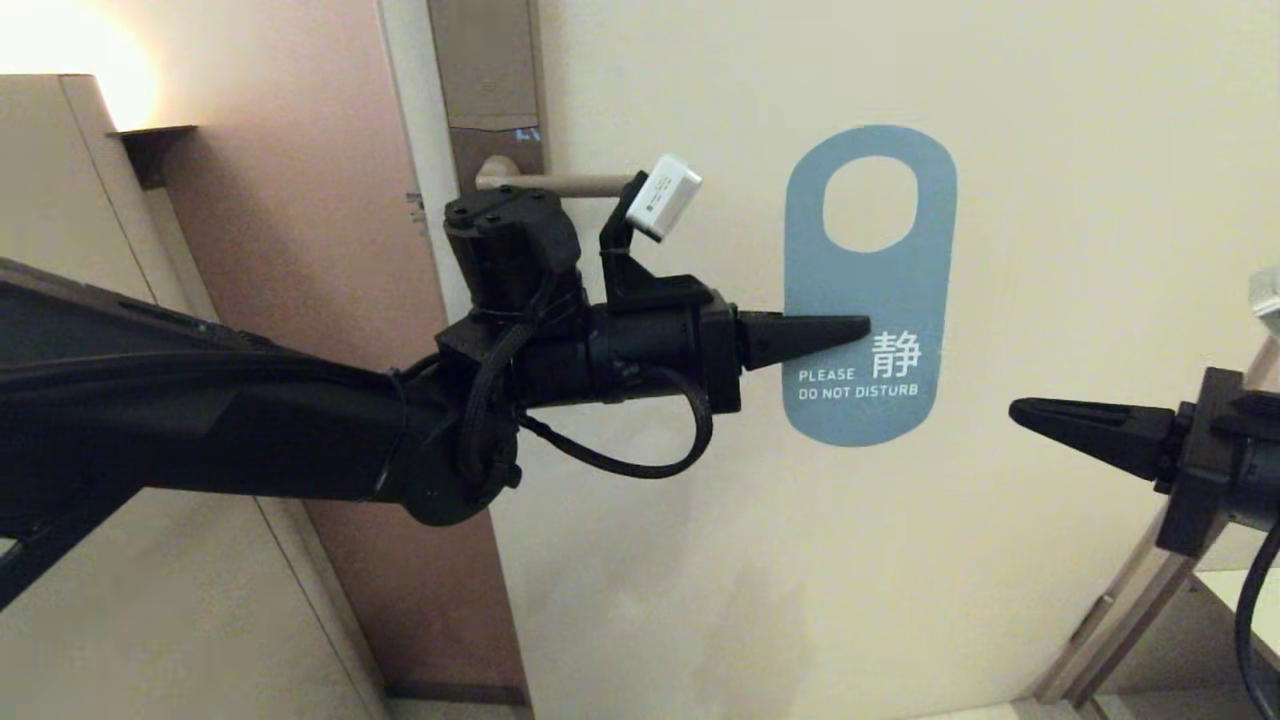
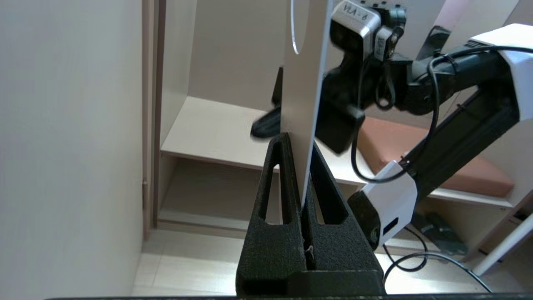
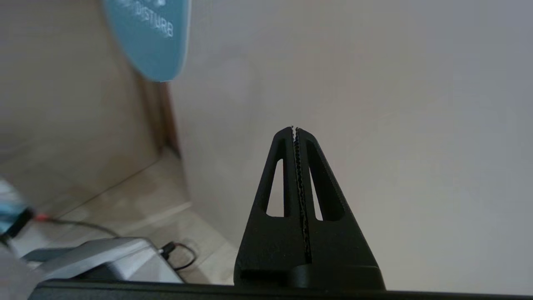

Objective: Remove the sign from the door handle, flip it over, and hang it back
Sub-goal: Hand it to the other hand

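We have the sign (image 1: 868,300) off the handle (image 1: 555,184): our left gripper (image 1: 860,328) is clamped on its edge, holding it upright in front of the door (image 1: 1080,200), blue face toward us. The flip and rehanging are left, we judge. Our right gripper (image 1: 1020,408) hovers nearby, closed on nothing. A shelf (image 2: 216,133) stands beyond.

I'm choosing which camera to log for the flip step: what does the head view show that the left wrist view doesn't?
Only the head view shows the sign's blue DO NOT DISTURB face and the door handle it has left. Only the left wrist view shows the sign edge-on, its pale back, wedged between the left pincer's fingers. Both show the left pincer shut on the sign and the right pincer opposite, apart from it.
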